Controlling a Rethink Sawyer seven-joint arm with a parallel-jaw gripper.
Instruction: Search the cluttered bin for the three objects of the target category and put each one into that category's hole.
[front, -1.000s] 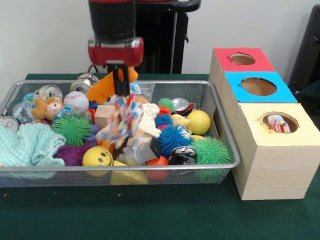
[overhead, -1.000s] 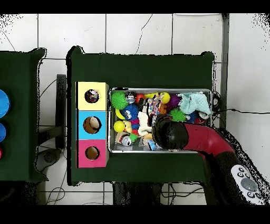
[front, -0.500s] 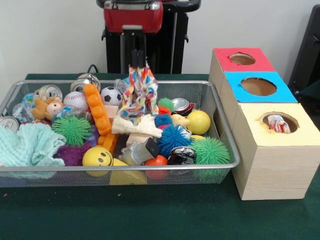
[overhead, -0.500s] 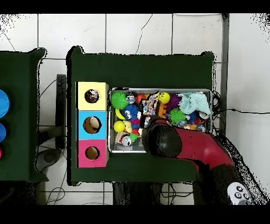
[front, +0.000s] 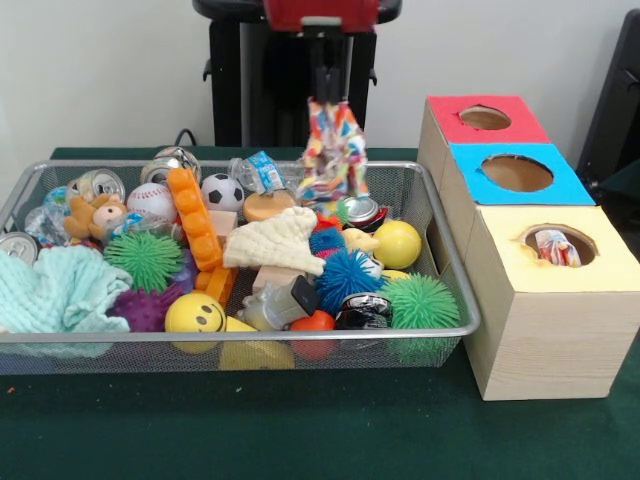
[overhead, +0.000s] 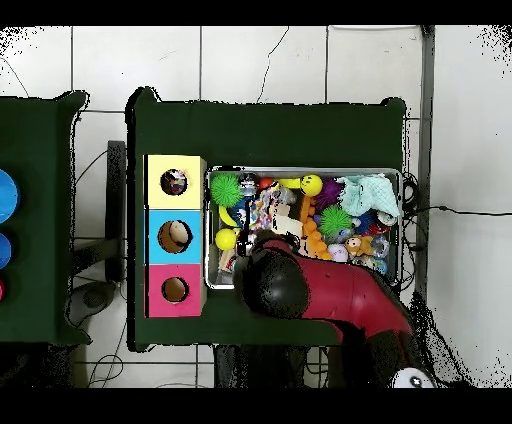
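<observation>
Where the green surface (front: 300, 430) meets the near rim of the wire bin (front: 250, 338), a yellow smiley ball (front: 194, 313) sits against the mesh, with a pale teal cloth (front: 55, 290) to its left and a green spiky ball (front: 422, 302) toward the bin's right end. Just behind the smiley ball lie a purple spiky ball (front: 145, 308) and another green spiky ball (front: 146, 258); a blue spiky ball (front: 350, 277) and a plain yellow ball (front: 398, 243) rest toward the right side of the bin. A cream knitted cloth (front: 277, 243) is draped over the middle of the pile, with an orange block strip (front: 192, 232) beside it on the left. Farther back in the bin are a baseball (front: 152, 201), a small soccer ball (front: 222, 191) and several cans (front: 95, 184) along the far left edge. To the right of the bin stands a row of three boxes: yellow box (front: 560, 310) nearest, blue box (front: 515, 175) behind it, red box (front: 485, 119) farthest, each with a round hole on top. Above the back of the bin, a little right of centre, the gripper (front: 328, 92) is clamped on the top of a multicoloured rag (front: 332, 150), which hangs clear of the pile below it.
</observation>
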